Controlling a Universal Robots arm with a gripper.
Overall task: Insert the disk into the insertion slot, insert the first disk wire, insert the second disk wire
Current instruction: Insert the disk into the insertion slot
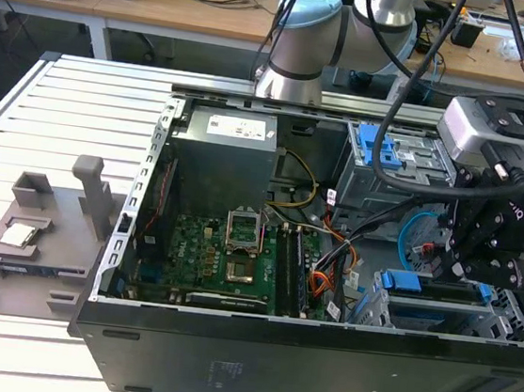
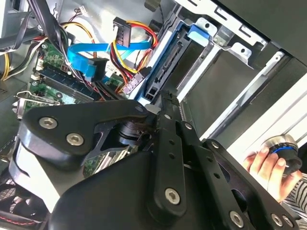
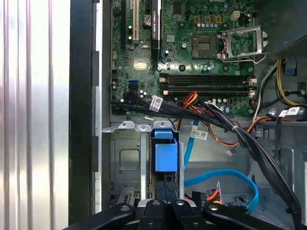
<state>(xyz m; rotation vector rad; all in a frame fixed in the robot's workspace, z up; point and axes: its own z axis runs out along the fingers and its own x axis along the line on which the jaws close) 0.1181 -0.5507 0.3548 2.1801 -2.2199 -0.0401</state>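
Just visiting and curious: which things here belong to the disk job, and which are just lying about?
Job: disk, sitting in the insertion slot; blue disk wire; end effector.
Lying about: green motherboard; power supply box; grey fixture; a person's hand.

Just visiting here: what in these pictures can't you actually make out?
- How deep the disk sits: in the first wrist view the tool covers part of it, and the metal of the insertion slot hides its grey body.
- Where the second disk wire plugs in: same view, its loop's ends run out of sight near the tool.
- What a person's hand holds: in the second wrist view the picture's edge cuts it off.
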